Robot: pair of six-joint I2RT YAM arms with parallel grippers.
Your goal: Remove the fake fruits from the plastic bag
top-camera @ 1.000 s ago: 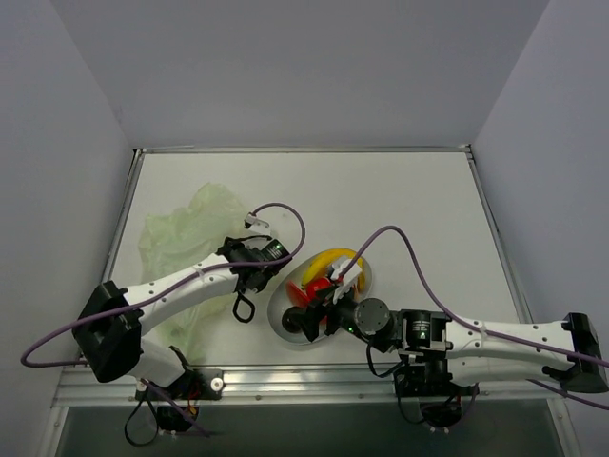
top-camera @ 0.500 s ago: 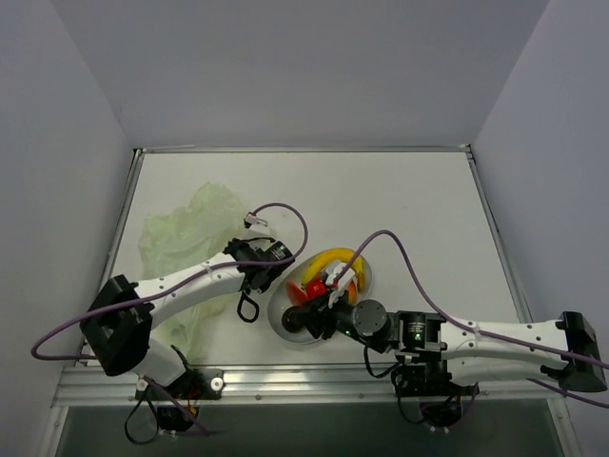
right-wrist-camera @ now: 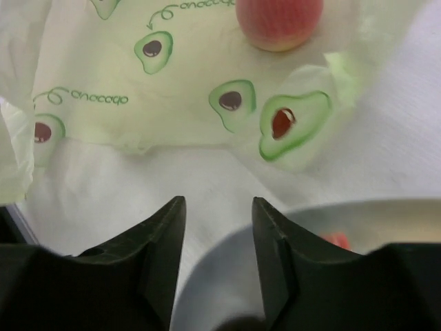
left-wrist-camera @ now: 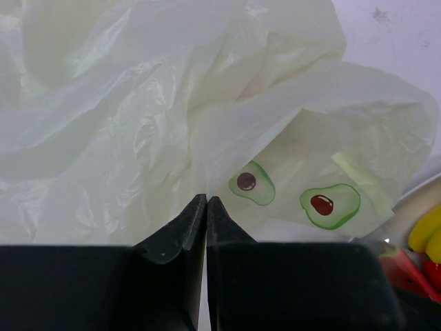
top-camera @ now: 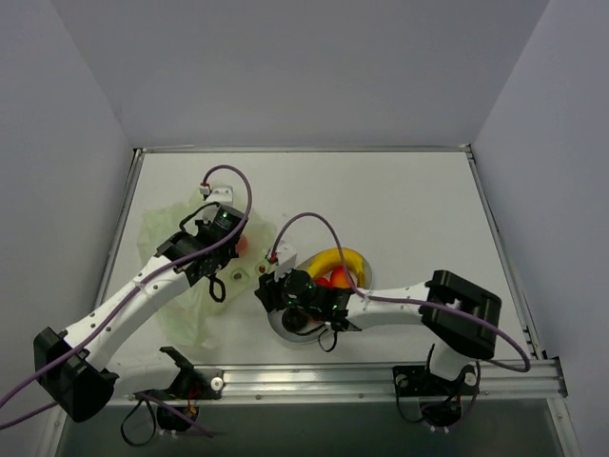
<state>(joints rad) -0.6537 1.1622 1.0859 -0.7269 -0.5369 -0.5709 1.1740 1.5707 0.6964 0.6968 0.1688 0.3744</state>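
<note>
The white bench (top-camera: 409, 209) sits between pale grey walls. Over it the left tool (left-wrist-camera: 206, 198) has its fingers pressed together, with nothing seen between them, above the crumpled pale green plastic bag (left-wrist-camera: 103, 103) printed with avocados. The right tool (right-wrist-camera: 218, 203) is open and empty between the bag's edge and the rim of a white plate (right-wrist-camera: 358, 217). Just ahead of it a pink ball (right-wrist-camera: 279, 24) rests against the bag, and a banana (top-camera: 338, 257) and red pieces (top-camera: 331, 280) lie on the plate.
</note>
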